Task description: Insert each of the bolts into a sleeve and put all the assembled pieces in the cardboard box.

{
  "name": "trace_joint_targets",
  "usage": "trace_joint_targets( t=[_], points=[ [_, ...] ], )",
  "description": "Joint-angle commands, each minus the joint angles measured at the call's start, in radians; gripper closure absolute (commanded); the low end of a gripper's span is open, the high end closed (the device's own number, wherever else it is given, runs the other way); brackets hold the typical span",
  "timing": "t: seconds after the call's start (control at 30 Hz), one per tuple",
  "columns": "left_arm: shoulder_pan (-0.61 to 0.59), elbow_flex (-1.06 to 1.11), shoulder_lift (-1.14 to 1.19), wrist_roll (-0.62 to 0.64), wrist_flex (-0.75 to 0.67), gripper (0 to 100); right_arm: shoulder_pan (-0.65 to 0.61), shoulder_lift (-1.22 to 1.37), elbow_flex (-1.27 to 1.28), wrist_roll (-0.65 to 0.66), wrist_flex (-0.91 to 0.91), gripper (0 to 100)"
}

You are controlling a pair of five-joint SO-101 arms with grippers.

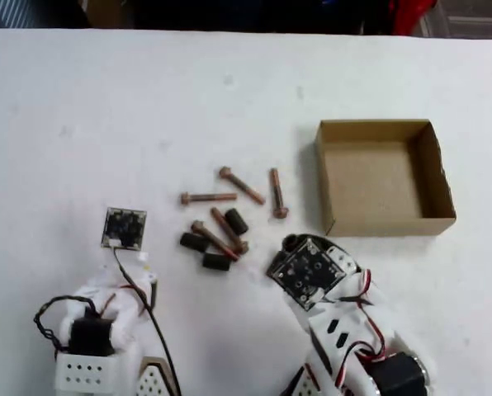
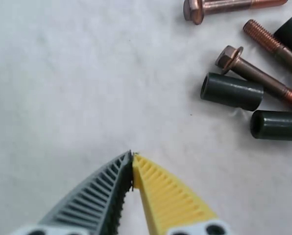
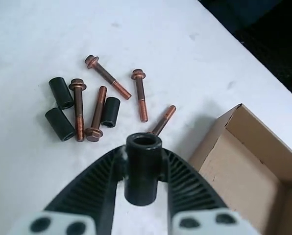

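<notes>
So the open brown cardboard box (image 1: 370,177) sits on the white table (image 1: 147,99) right of a loose bunch of five copper-coloured metal bolts (image 1: 209,198) and three black cylindrical sleeves (image 1: 194,242), with a fourth sleeve (image 3: 142,176) clamped in the right gripper (image 3: 143,152) between bunch and box.

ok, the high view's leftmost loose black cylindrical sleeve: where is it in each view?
High view: black cylindrical sleeve, leftmost of three loose ones.
Left wrist view: the sleeve closest to the left gripper.
Right wrist view: farther of the two adjacent sleeves.
Shared landmark: copper flange bolt's head beside it.
</notes>
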Motion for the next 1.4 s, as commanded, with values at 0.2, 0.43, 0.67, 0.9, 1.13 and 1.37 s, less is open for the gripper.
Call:
trace_joint_targets(
  t=[0.2,0.43,0.67,0.9,1.13,1.37],
  points=[
    [-0.012,0.002,0.001,0.003,0.008,98,-0.010,-0.085,0.242,-0.089,-0.266,98.2],
    [-0.007,0.002,0.001,0.006,0.008,98,-0.007,-0.084,0.327,-0.146,-0.349,98.2],
    [-0.007,0.002,0.001,0.006,0.008,98,-0.012,-0.084,0.399,-0.152,-0.348,98.2],
    [-0.013,0.000,-0.001,0.000,-0.121,98,-0.007,-0.084,0.433,-0.152,-0.349,98.2],
    [-0.114,0.000,-0.001,-0.385,-0.358,98,-0.005,-0.084,0.434,-0.152,-0.344,98.2],
    [-0.171,-0.018,-0.001,-0.554,-0.460,98,-0.005,-0.084,0.436,-0.152,-0.343,98.2]
  ],
)
